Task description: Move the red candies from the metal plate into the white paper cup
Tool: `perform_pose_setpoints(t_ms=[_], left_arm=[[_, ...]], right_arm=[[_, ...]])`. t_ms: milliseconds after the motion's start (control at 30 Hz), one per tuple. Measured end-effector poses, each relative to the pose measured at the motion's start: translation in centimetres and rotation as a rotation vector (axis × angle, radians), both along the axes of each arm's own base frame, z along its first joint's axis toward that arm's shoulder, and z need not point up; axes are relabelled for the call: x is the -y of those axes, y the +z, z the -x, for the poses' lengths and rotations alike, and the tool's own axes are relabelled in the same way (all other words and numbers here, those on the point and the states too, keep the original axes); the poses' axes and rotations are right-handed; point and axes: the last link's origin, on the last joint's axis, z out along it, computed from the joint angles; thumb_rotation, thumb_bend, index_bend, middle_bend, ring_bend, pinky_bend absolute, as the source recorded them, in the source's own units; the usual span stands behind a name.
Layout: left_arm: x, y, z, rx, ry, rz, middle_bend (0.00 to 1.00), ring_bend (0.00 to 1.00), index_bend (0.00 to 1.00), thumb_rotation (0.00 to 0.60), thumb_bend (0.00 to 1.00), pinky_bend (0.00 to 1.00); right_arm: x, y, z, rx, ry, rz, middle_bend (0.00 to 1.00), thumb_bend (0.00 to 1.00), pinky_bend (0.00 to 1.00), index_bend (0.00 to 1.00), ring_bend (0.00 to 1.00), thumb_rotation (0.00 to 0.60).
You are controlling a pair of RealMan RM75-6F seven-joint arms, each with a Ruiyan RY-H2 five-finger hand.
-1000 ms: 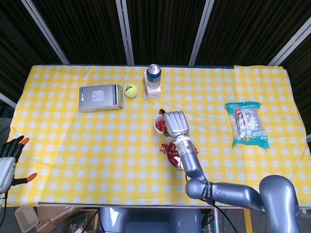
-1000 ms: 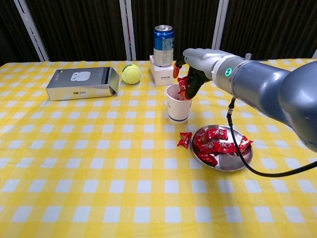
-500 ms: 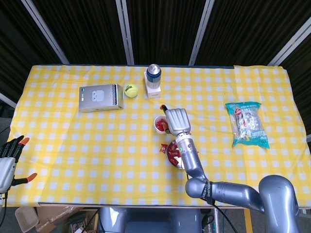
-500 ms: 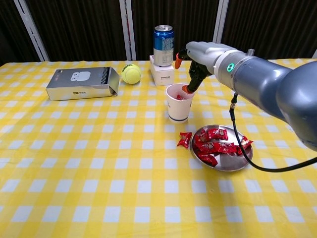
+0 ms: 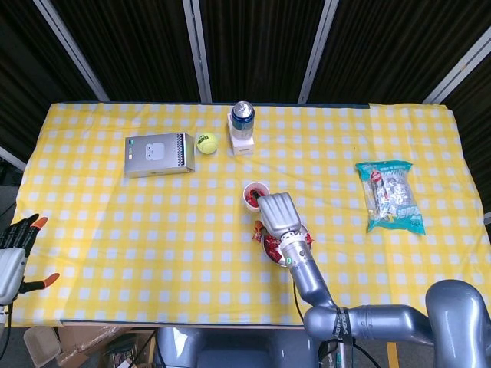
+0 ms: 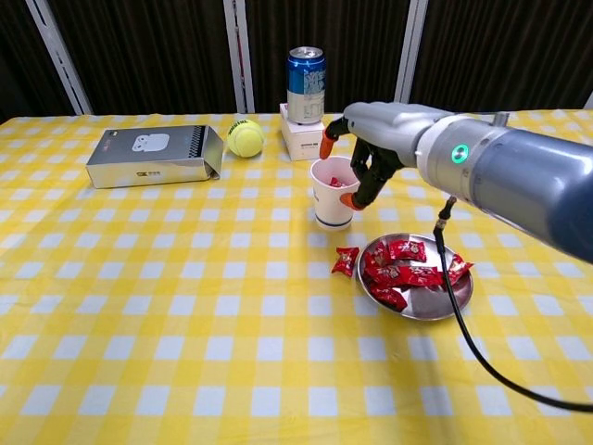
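Hovering right hand [image 6: 371, 153], fingers [image 6: 353, 198] pointing down beside white paper cup [image 6: 333, 194]

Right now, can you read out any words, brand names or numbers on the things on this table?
None reads clearly.
Blue can: print blurred.
Silver box: earbuds picture, small text too small.
White box under the can: no legible text.
Snack bag: red logo, unreadable.

the cup [image 6: 332, 193] stands mid-bench [image 6: 139, 306], with the plate [image 6: 435, 303] just in front and to its right — candies [image 6: 398, 264] lie in the plate, one candy [image 6: 346, 260] on the cloth at its left edge. behind the cup a can [image 6: 305, 72] sits on a small box [image 6: 302, 139]; a ball [image 6: 245, 138] and a flat box [image 6: 153, 155] lie further left. a bag [image 5: 391, 196] lies far right.
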Motion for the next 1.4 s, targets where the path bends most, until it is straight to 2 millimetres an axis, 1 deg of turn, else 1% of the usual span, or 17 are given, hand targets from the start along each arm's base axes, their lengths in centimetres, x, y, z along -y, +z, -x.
perform_pose_setpoints(t_ms=[67,200,333,533,667,900,1133,1400], left_arm=[[0.0,0.0,0.0,0.001,-0.002,-0.002,0.0,0.0,0.0,0.6,0.01,0.0],[0.1,0.0,0.0,-0.001,-0.008,-0.003,0.0,0.0,0.0,0.6,0.01,0.0],[0.3,0.1,-0.1,-0.004,-0.013,-0.006,0.0,0.0,0.0,0.6,0.01,0.0],[0.3,0.0,-0.1,-0.013,-0.017,-0.008,0.0,0.0,0.0,0.6,0.01,0.0],[0.4,0.0,-0.1,-0.019,-0.019,-0.012,0.0,0.0,0.0,0.6,0.01,0.0],[0.4,-0.1,-0.1,-0.027,-0.018,-0.016,0.0,0.0,0.0,0.6,0.01,0.0],[0.3,-0.1,0.0,-0.029,-0.011,-0.016,0.0,0.0,0.0,0.6,0.01,0.0],[0.3,-0.1,0.0,-0.028,-0.008,-0.016,0.0,0.0,0.0,0.6,0.01,0.0]], right_arm=[[-1.1,0.1,0.7,-0.019,-0.006,-0.018,0.79,0.39,1.0,0.27,0.93,0.6],[-2.8,0.6,3.2,-0.081,-0.038,-0.036,0.79,0.39,1.0,0.27,0.93,0.6],[-3.5,1.1,5.4,-0.128,-0.075,-0.036,0.79,0.4,1.0,0.31,0.93,0.6],[-4.4,1.4,7.7,-0.157,-0.103,-0.043,0.79,0.39,1.0,0.32,0.93,0.6],[-4.4,1.5,8.9,-0.166,-0.116,-0.041,0.79,0.4,1.0,0.36,0.93,0.6],[-4.0,1.1,10.8,-0.154,-0.137,-0.03,0.79,0.39,1.0,0.37,0.93,0.6],[-3.5,0.4,11.7,-0.136,-0.15,-0.03,0.79,0.39,1.0,0.39,0.93,0.6],[-3.4,-0.4,12.6,-0.134,-0.17,-0.044,0.79,0.4,1.0,0.42,0.93,0.6]])
